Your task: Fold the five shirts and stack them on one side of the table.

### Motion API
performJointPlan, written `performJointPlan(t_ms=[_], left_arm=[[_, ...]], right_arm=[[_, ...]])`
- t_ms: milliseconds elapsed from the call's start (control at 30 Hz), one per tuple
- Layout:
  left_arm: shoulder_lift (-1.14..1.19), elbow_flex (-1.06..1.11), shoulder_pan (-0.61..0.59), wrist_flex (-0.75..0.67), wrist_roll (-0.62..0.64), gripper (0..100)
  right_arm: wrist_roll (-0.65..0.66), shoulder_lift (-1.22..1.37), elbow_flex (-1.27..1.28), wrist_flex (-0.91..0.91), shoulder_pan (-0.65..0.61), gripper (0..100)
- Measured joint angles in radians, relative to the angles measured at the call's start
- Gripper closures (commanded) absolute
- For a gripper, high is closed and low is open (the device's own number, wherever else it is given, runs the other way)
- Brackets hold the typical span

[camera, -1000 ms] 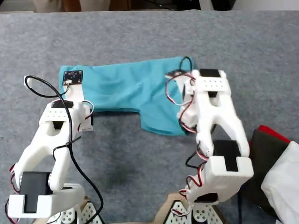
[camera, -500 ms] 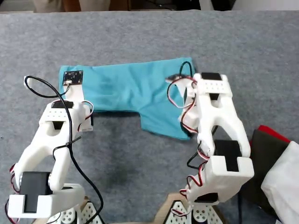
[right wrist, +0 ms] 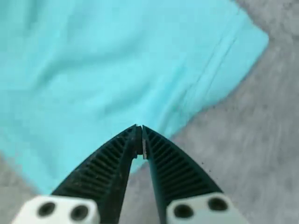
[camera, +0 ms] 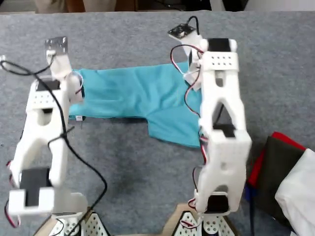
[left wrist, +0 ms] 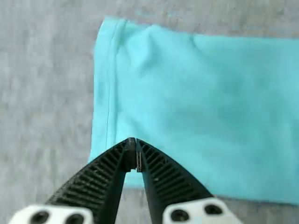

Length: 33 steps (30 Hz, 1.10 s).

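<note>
Two claws, one teal shirt (camera: 133, 93): the garment lies flat on the grey worktop (camera: 123, 162), its long axis running crosswise between my arms, with one shorter flap sticking out from the shirt's near edge toward my right arm's base.

My left claw (left wrist: 132, 158) hangs above the shirt's left end, just inside the stitched hem and close to the near corner. Its jaws are pressed tip to tip, and I see no cloth pinched between them.

My right claw (right wrist: 140, 142) hangs above the shirt's opposite end, by the corner where a stitched hem runs toward the grey surface. It is likewise closed, and as far as I can tell it grips nothing.

Each claw is the nearer one for its own end of the shirt, so I judge the coming move to be a paired one: both open, both drop straight onto the cloth beneath, then carry the ends across the shirt's short axis.

Beyond the shirt's right end, near my right arm's base, waits a heap of other garments (camera: 288, 167) in red, dark and white.
</note>
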Motion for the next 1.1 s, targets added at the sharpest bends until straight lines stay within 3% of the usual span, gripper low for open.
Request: performJointPlan(t_ms=[267, 433, 667, 1100], left_arm=[[0.422, -0.402, -0.008, 0.021, -0.08, 98], [0.621, -0.634, -0.008, 0.233, -0.089, 98], [0.75, -0.827, -0.008, 0.416, -0.092, 98], [0.914, -1.049, -0.009, 0.425, -0.087, 98]], right_arm=[[0.009, 0.477, -0.575, 0.035, 0.0, 99.0], [0.074, 0.655, -0.798, 0.035, 0.009, 99.0], [0.18, 0.672, -0.818, -0.04, 0.063, 99.0], [0.199, 0.672, -0.818, -0.06, 0.063, 99.0]])
